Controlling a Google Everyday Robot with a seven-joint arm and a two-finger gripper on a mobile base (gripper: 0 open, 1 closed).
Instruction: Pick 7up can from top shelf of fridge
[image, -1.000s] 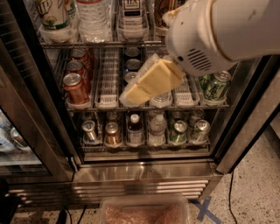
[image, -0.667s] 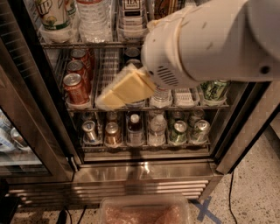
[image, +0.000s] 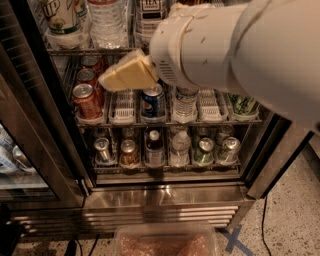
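Found gripper hovering before the rack beneath top shelf; could not tell its opening. Located 7up can up-left, upright, at fridge edge. Judged it rigid, light, slippery; recommended mid-body side grasp.

The 7up can at 11 o'clock is cut off by the top edge, so only its lower part shows. The arm, reaching in from 2 o'clock, hides the right half of the top shelf. The tool, well above centre, covers the rack lanes behind it.
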